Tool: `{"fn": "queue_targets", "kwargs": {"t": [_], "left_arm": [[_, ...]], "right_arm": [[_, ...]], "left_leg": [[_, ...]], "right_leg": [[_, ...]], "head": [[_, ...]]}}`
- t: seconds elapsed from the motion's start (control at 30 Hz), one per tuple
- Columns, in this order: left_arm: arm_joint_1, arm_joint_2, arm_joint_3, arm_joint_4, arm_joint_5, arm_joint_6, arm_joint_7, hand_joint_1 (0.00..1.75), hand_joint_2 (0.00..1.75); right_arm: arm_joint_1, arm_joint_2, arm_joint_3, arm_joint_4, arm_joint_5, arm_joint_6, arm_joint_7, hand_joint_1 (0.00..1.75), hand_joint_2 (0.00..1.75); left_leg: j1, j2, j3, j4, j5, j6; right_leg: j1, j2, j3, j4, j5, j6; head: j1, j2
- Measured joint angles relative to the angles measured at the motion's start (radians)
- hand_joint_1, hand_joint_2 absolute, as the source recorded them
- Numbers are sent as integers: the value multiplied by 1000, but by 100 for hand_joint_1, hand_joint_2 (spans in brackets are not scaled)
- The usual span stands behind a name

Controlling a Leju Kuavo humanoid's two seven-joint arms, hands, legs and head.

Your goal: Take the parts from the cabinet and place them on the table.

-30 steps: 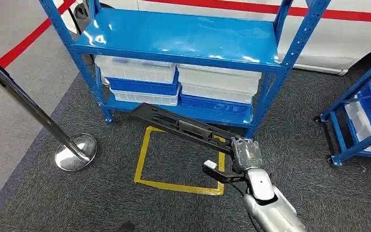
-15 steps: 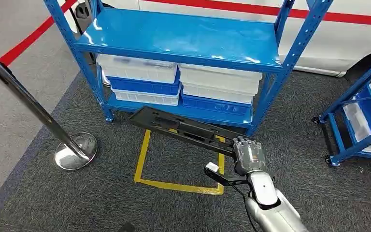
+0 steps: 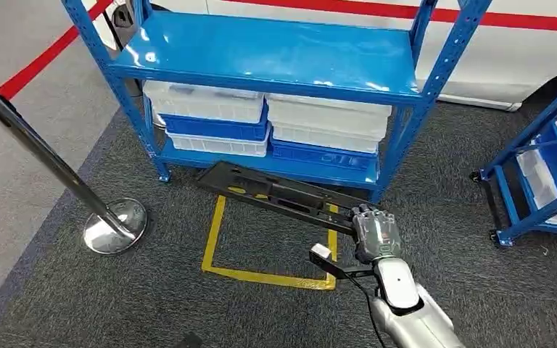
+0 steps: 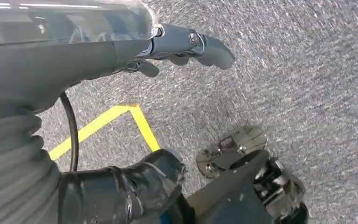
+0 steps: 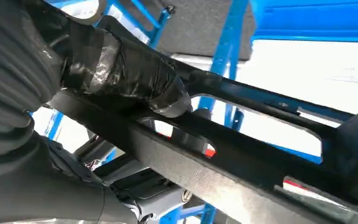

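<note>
A long black plastic part (image 3: 275, 192) with cut-out slots hangs slanted above the carpet in front of the blue cabinet (image 3: 275, 58). My right hand (image 3: 375, 232) grips its near end. In the right wrist view the taped thumb (image 5: 121, 70) wraps over the black part (image 5: 242, 154), whose bars run across the picture. My left hand (image 4: 186, 44) hangs over the grey carpet with its fingers loosely curled and nothing in them.
White and blue bins (image 3: 268, 119) are stacked on the cabinet's lower shelf; its top shelf is bare. A chrome post (image 3: 51, 163) with a round base stands at the left. A yellow floor square (image 3: 268, 243) lies under the part. A second blue rack (image 3: 544, 174) stands at the right.
The right hand and the black part have drifted slightly right and down in the picture. The view itself has shifted a little. The grip is unchanged.
</note>
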Motion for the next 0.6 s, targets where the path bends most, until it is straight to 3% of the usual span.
{"fn": "queue_targets", "kwargs": {"t": [0.03, 0.07, 0.13, 0.17, 0.2, 0.23, 0.27, 0.3, 0.33, 0.37, 0.47, 0.5, 0.53, 0.6], "left_arm": [[0, 0, 0, 0, 0, 0, 0, 0, 175], [0, 0, 0, 0, -1, 0, -1, 0, 175], [0, 0, 0, 0, -3, 0, -1, 0, 175], [1, 0, 0, 0, -3, 0, -1, 0, 175], [2, 0, 0, 0, -5, 0, -1, 0, 175], [1, 0, 0, 0, -6, 0, -1, 0, 175], [0, 0, 0, 0, -9, 0, -1, 0, 175], [-2, 0, 0, 0, -10, 0, -1, 0, 175], [-5, 0, 0, 0, -10, -1, -1, 0, 175], [-10, 0, 0, 0, -11, -2, -1, 0, 175], [-10, 0, 0, 0, -13, -3, -1, 0, 175], [-10, 1, 0, 0, -13, -3, -1, 0, 175], [-9, 0, 0, 0, -13, -3, -2, 0, 175], [-13, 1, 0, 0, -13, -3, -2, 0, 175]], "right_arm": [[-1, -2, -3, -1, 2, 1, 0, 175, 175], [-3, -2, -3, -2, 3, 2, 2, 175, 175], [-3, 0, -3, -4, 4, 2, 2, 175, 175], [-3, 1, -3, -3, 6, 2, 3, 175, 175], [-2, 2, -3, -3, 8, 2, 3, 175, 175], [-3, 3, -3, -3, 10, 2, 3, 175, 175], [-3, 5, -3, -3, 10, 1, 4, 175, 175], [-3, 6, -3, -3, 13, 1, 5, 175, 175], [-3, 6, -3, -3, 13, 0, 6, 175, 175], [-3, 6, -3, -3, 13, 0, 9, 175, 175], [-4, 7, -3, -3, 13, 0, 11, 175, 175], [-6, 8, -3, -4, 14, 0, 11, 175, 175], [-6, 8, -3, -4, 16, 0, 11, 175, 175], [-7, 8, -3, -4, 20, 0, 11, 175, 175]], "left_leg": [[2, 1, -7, 21, -19, -3], [3, 1, -35, 88, -60, -6], [5, 1, -106, 245, -131, -13], [5, 1, -134, 304, -145, -15], [5, 1, -139, 312, -135, -15], [5, 2, -121, 273, -104, -14], [5, 5, -81, 192, -57, -12], [4, 19, -28, 85, -7, -7], [0, 55, 2, 13, 1, -2], [-10, 64, 3, 2, -3, 5], [-10, 29, -1, 3, 4, 17], [-6, 21, 3, -7, 10, 27], [-2, 14, 6, -13, 16, 34], [0, 1, 2, -15, 20, 42]], "right_leg": [[2, -2, 2, -3, 2, -7], [3, -3, 1, -3, 3, -15], [5, -4, 0, -3, 2, -16], [6, -6, 0, -2, 2, -16], [6, -7, 0, -1, 2, -17], [6, -12, 1, 1, 1, -17], [6, -16, 2, 2, -1, -16], [6, -20, 4, 5, -4, -14], [8, -24, 5, 7, -7, -9], [16, -30, 3, 13, -9, -4], [16, -53, 6, 6, -6, 8], [17, -60, 6, 7, -11, 16], [10, -38, 2, 24, -28, 22], [8, -10, -49, 139, -103, 28]], "head": [[0, 0], [0, 0], [0, 0], [0, 0], [0, 0], [0, 0], [0, 0], [0, 0], [0, 0], [0, 0], [0, 0], [0, 0], [1, 0], [1, 0]]}}
